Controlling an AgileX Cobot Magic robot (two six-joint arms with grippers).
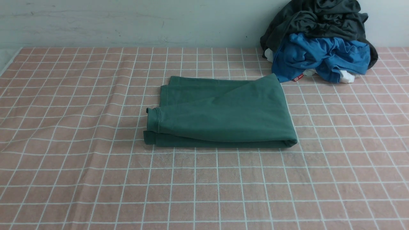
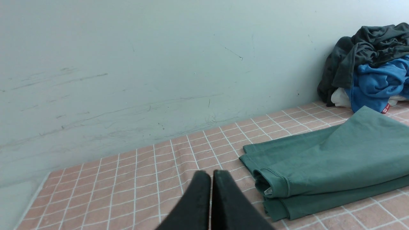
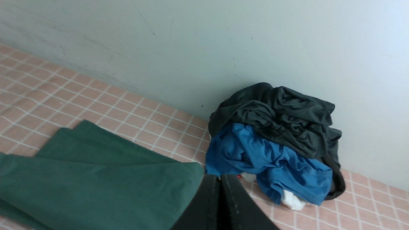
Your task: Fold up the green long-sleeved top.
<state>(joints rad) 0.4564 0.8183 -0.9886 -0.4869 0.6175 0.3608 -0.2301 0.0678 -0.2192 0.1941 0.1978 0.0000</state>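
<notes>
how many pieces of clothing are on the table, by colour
green: 1, the folded green long-sleeved top
blue: 1, the crumpled blue garment
dark grey: 1, the dark grey garment heaped on the blue one
white: at least 1, white fabric peeking out under the pile; cannot tell if it is one piece or more
total: 4 at least

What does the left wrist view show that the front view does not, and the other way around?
Only the left wrist view shows the left gripper, its fingers pressed together and holding nothing. The front view shows more of the bare checked tablecloth in front of the folded top. Both show the green long-sleeved top, the blue garment and the dark grey garment.
</notes>
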